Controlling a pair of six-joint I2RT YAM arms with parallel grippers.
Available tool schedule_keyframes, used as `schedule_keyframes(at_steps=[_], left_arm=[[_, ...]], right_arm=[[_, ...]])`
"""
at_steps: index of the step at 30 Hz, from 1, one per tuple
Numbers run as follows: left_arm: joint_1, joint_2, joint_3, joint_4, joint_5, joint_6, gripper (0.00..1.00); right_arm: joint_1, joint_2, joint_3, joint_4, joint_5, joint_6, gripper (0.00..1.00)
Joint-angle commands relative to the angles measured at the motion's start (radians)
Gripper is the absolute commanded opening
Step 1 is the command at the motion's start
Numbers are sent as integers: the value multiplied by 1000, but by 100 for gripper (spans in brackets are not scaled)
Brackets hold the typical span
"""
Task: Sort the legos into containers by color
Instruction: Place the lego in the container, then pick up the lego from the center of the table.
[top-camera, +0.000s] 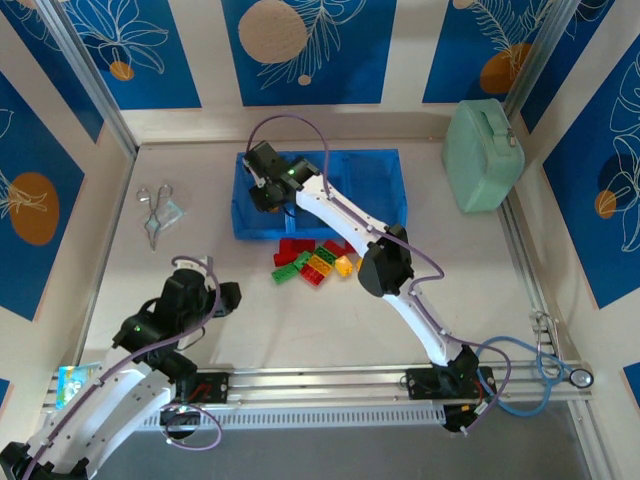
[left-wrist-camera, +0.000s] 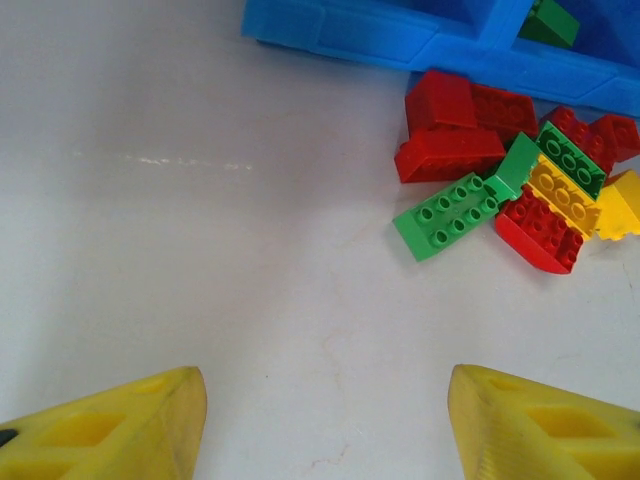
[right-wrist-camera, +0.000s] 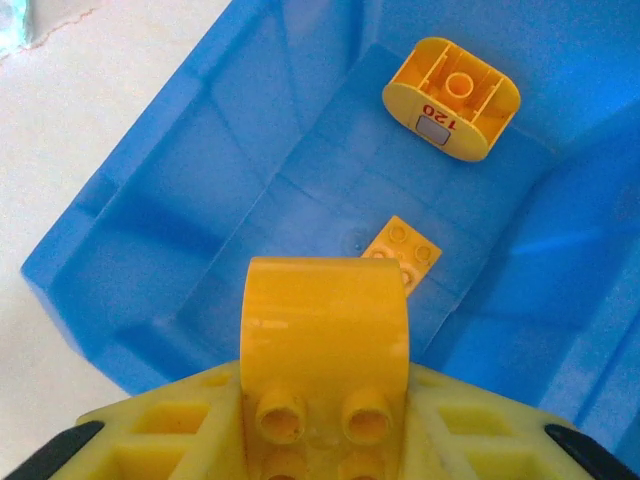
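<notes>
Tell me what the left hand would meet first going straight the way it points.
Likely the bare table ahead of the left hand, short of the blue tray and its near wall; the lego pile sits right of that line. Depth is unclear.

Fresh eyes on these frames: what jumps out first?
The right gripper hangs over the left end of the blue tray with a yellow curved brick between its jaws, two yellow pieces lying below it. Just in front of the tray sits a mixed pile of red, green and yellow legos, with the left gripper open and empty short of it.
</notes>
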Motion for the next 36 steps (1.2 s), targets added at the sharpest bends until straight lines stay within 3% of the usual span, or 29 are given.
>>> schedule_keyframes(at_steps=[1,3,5,12,25,36], left_arm=[[-14,10,17,23,27,-5,65],[-18,22,29,26,27,1,65],[-24,38,37,39,34,5,65],[-63,185,68,145,96,54,66],[-63,664,211,374,247,192,68],[-63,1012,371,395,214,299,68]], right_arm=[[-8,9,62,25,-4,-18,45],[-7,3,78,19,4,-15,63],[-5,-16,82,13,10,-12,72],[-10,-197,-47,19,0,12,73],[-80,-808,-925,360,-32,85,73],[-178,-1109,-1408,448,-64,188,73]])
